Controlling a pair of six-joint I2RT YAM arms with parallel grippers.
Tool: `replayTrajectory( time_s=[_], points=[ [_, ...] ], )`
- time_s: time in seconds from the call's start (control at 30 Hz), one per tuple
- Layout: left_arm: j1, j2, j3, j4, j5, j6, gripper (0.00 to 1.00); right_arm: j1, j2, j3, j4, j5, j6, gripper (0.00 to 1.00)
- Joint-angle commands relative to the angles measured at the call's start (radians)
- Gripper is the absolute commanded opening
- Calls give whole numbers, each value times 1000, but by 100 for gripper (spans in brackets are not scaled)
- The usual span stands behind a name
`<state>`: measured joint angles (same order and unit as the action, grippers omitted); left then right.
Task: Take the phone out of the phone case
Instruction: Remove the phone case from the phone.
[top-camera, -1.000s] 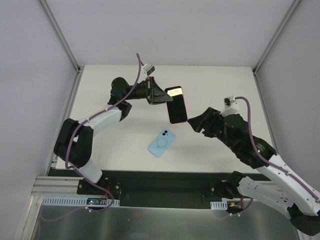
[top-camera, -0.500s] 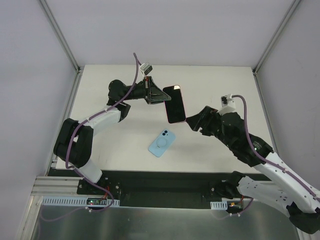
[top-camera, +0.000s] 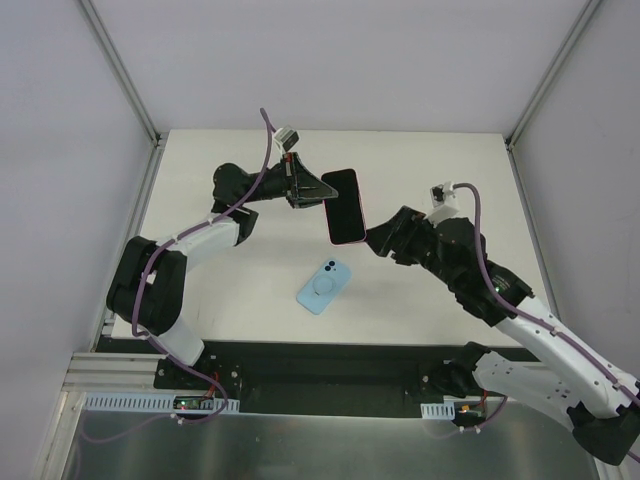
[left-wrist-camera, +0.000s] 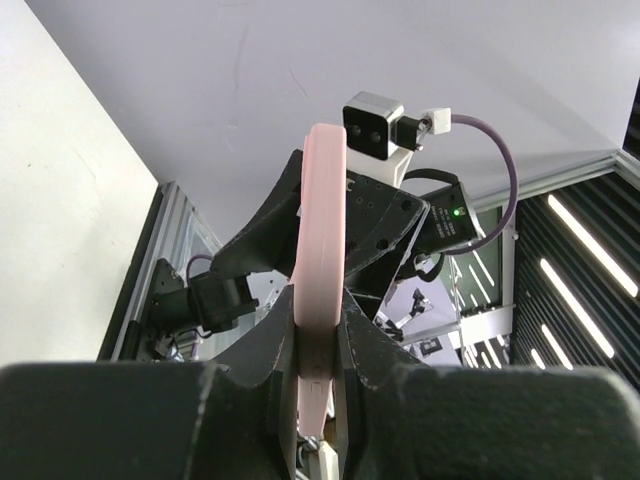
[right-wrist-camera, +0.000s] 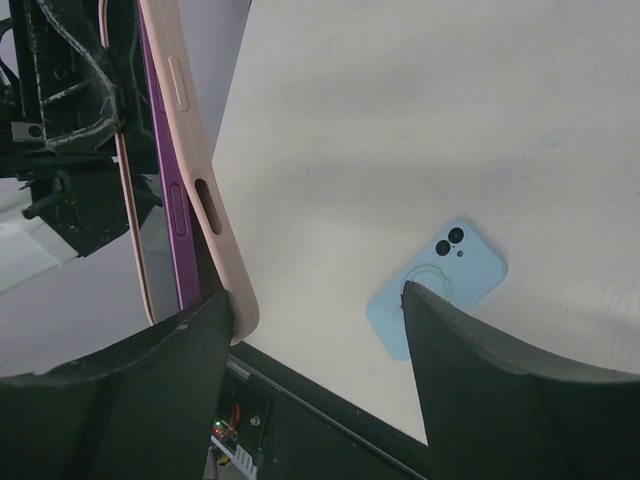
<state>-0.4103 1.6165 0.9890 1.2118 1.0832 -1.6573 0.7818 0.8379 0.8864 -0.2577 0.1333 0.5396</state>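
Black-screened phone in its pink case, up in the air between my two arms.
My left claw is clamped on its upper edge, above the white table; my right claw stands apart at its lower corner. A light-blue phone case lies flat on the table.

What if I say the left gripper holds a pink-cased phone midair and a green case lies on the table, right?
No. The case on the table is light blue; the top external view shows it. The rest holds.
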Motion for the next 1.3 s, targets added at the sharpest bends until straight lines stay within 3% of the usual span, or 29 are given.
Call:
replayTrajectory(
  time_s=[0.0, 0.17, 0.37, 0.6, 0.83, 1.27],
  points=[
    [-48, -27, -7, 159, 9, -71, 0, -9, 49, -26, 259, -126, 86, 71],
    [-56, 48, -24, 304, -8, -151, 0, -12, 81, -41, 396, -208, 149, 70],
    [-70, 69, -12, 307, -5, -147, 0, -29, 127, -55, 489, -256, 229, 67],
    [-84, 46, -23, 264, -8, -110, 0, -82, 139, -125, 604, -253, 345, 60],
    [-96, 22, -55, 223, -38, -78, 0, -118, 118, -214, 741, -150, 456, 54],
    [-148, 8, -56, 105, -46, 22, 0, -153, 248, -233, 1092, -239, 612, 53]
  ],
)
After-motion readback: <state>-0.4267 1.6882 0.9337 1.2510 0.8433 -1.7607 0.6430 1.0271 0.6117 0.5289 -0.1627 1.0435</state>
